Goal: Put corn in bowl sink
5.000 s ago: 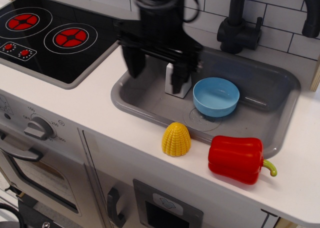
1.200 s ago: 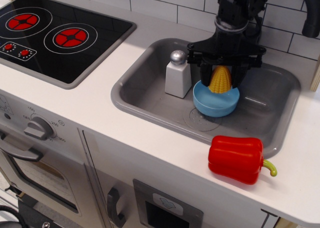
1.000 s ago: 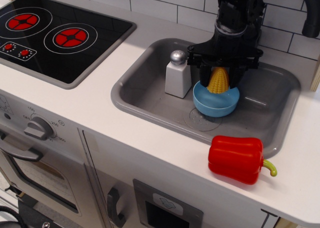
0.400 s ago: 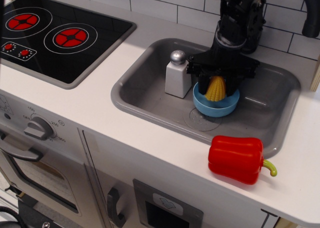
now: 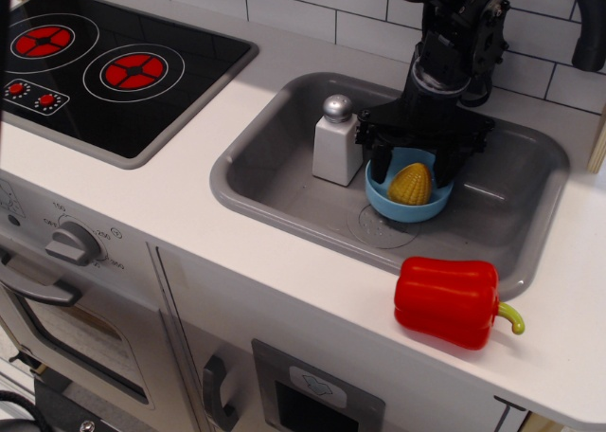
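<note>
The yellow corn stands tip up, leaning slightly, inside the light blue bowl, which stands in the grey sink near the embossed drain. My black gripper hangs right above the bowl with its two fingers spread to either side of the corn. The fingers are open and no longer clamp the corn. The arm rises behind toward the tiled wall and hides the back rim of the bowl.
A white shaker with a silver cap stands in the sink just left of the bowl. A red bell pepper lies on the white counter in front of the sink. A black faucet is at the back right, the black stovetop at the left.
The corn went from the counter front into the bowl. In the last second the gripper lowered it, opened, and the corn settled tip up in the bowl.
</note>
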Motion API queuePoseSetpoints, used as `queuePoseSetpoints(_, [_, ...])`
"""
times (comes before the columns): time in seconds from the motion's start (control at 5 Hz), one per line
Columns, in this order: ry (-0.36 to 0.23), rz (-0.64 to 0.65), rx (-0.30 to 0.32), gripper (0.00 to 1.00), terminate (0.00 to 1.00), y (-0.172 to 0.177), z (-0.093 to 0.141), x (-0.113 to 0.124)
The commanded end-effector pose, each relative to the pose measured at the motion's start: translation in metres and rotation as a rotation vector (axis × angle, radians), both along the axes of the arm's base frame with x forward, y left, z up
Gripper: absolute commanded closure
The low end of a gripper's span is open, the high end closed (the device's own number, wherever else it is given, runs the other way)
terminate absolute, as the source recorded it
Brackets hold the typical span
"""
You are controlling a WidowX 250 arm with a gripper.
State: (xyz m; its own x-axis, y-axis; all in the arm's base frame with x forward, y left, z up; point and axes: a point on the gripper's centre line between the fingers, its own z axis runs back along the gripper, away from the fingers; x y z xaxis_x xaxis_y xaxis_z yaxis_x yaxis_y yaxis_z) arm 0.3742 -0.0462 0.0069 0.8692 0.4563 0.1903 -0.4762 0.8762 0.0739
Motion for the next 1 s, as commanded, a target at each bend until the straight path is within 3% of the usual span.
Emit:
queuePoseSetpoints(0.0, [-0.073,0.011,-0.027,0.00,0.00,0.003,0.030,0.006])
queuePoseSetpoints(0.4, [-0.102,-0.005,-0.075,0.00,0.00,0.002,0.060,0.002])
queuePoseSetpoints(0.6, [-0.079,-0.070,-0.086,0.00,0.00,0.005,0.073,0.000])
queuePoseSetpoints(0.8, [-0.079,-0.070,-0.086,0.00,0.00,0.005,0.073,0.000])
